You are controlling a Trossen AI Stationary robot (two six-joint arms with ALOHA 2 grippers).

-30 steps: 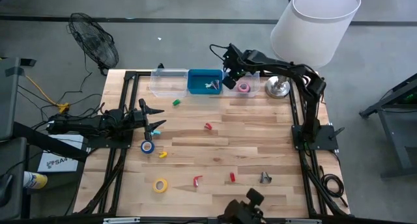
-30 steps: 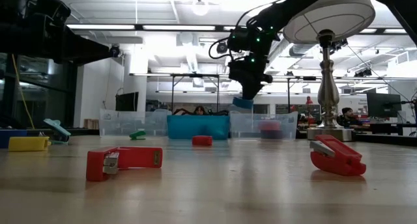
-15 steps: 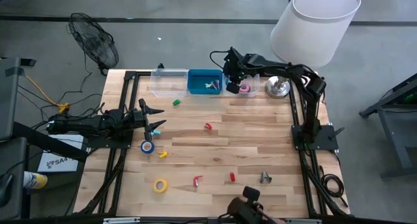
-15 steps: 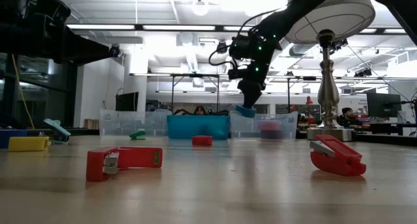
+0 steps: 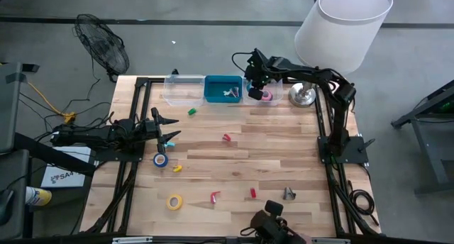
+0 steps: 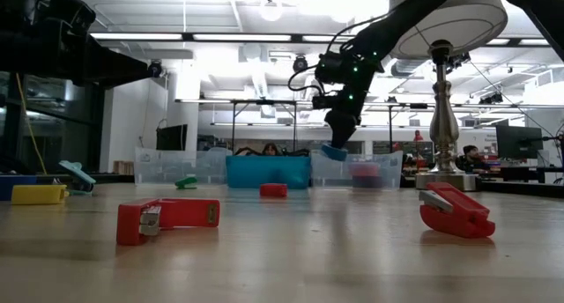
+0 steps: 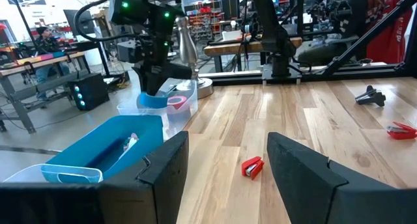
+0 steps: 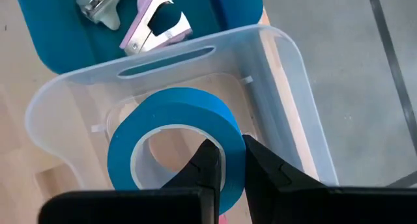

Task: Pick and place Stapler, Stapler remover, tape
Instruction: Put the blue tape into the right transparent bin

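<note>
Tape first: we see the right pincer (image 8: pixel 225 160) clamped on the wall of a blue ring-shaped tape roll (image 8: pixel 171 138), one finger inside the open centre, one outside. The roll hangs directly over a clear plastic bin (image 8: pixel 287 87); in the high view a pink tape roll (image 5: pixel 266 96) lies in that bin, just under and beside the pincer. Next to the clear bin, on the side away from the silver lamp base (image 5: pixel 302 95), sits a blue plastic tray (image 5: pixel 222 89) w/ two staple removers (image 8: pixel 156 25) lying in it, one lavender-handled, one pale w/ metal jaws.

The left pincer (image 5: pixel 167 129) waits well apart, raised at the opposite side of the wooden desk (image 5: pixel 284 152), fingers spread wide w/ nothing between them. Just beside its tips lies a 2nd blue tape roll w/ a white centre (image 5: pixel 161 159); a yellow tape roll (image 5: pixel 174 201) lies farther toward the desk's near edge.

Loose on the desk, well away from the right pincer: several small red staplers (image 5: pixel 226 138), a green one (image 5: pixel 191 111) near an empty-looking clear bin (image 5: pixel 183 88), and a dark staple remover (image 5: pixel 288 193).
</note>
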